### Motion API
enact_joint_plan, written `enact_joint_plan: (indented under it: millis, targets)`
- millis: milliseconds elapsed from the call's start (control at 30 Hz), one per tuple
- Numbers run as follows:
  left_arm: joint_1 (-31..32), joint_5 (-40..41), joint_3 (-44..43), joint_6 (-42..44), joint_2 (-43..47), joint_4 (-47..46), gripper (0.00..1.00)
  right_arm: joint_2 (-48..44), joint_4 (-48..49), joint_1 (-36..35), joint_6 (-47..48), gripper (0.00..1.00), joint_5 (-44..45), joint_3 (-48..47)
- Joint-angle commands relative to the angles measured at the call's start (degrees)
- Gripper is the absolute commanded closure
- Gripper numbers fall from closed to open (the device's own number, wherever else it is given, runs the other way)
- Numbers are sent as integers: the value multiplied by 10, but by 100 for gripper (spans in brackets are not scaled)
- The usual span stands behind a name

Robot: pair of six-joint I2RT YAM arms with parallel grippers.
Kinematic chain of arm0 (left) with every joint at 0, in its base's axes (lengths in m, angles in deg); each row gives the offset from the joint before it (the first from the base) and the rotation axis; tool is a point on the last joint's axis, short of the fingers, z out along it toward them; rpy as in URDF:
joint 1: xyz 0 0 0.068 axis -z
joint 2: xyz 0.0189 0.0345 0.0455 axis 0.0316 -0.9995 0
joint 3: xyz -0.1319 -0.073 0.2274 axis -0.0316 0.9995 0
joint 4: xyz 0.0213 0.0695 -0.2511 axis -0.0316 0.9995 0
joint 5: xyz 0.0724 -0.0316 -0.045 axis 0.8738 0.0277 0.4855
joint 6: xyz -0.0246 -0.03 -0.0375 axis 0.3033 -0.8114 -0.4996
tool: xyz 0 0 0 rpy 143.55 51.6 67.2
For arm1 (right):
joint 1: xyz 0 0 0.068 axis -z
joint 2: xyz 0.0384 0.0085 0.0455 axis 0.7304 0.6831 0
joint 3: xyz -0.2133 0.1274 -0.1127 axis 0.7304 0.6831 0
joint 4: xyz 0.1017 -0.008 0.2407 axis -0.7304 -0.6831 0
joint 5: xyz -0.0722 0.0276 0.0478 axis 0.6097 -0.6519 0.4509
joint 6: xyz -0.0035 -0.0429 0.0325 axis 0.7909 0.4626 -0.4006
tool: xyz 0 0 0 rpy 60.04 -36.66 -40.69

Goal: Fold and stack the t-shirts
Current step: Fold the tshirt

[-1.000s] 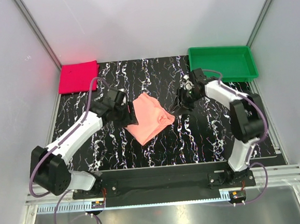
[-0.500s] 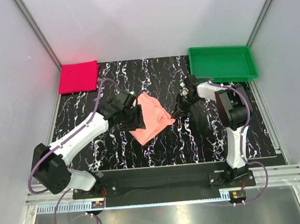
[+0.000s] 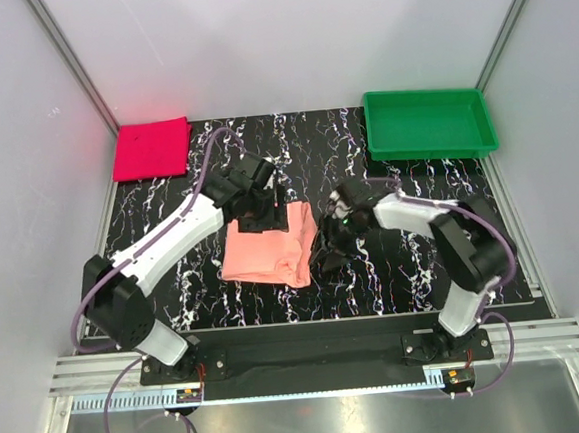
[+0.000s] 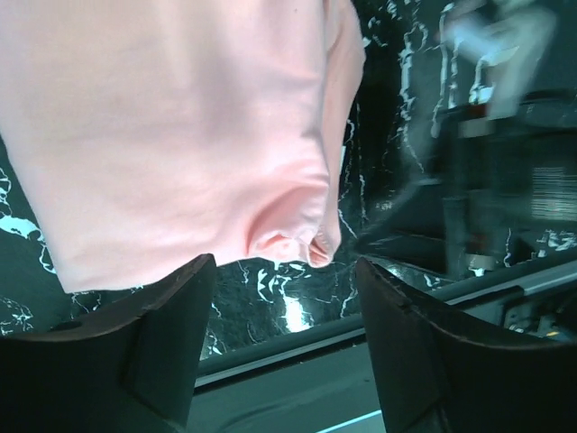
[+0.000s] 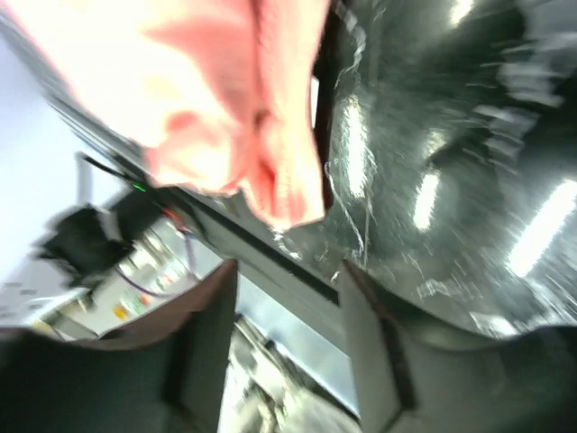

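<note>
A salmon-pink t-shirt [image 3: 265,252] lies folded into a rough rectangle on the black marbled table [image 3: 404,268]. My left gripper [image 3: 261,217] is at the shirt's far edge. In the left wrist view it [image 4: 283,271] is open and empty, and the shirt [image 4: 180,117] lies just beyond the fingertips. My right gripper [image 3: 329,249] is at the shirt's right edge. In the right wrist view it [image 5: 287,272] is open and empty, with the bunched shirt edge [image 5: 225,117] just ahead. A red folded t-shirt [image 3: 150,148] lies at the far left corner.
A green tray [image 3: 430,123] stands at the far right corner. White walls enclose the table on three sides. The arm bases and a metal rail [image 3: 310,355] run along the near edge.
The salmon shirt has shifted toward the near left and now lies squarer. My left gripper moved to its far edge. My right gripper moved near and left to its right edge.
</note>
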State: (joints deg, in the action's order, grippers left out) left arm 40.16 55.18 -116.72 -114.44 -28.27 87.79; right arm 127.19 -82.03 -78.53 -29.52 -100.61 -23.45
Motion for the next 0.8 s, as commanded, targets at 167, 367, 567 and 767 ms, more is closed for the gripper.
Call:
enact_joint_plan:
  millis: [167, 367, 567, 767]
  targets:
    - [89, 87, -49, 29, -86, 17, 27, -95, -61, 159, 53, 34, 9, 16]
    - [154, 203, -59, 45, -141, 28, 26, -60, 126, 157, -63, 39, -107, 76]
    - [178, 248, -71, 70, -187, 22, 27, -43, 152, 158, -72, 48, -120, 68]
    - [186, 254, -76, 77, -220, 21, 31, -21, 158, 158, -69, 61, -123, 70]
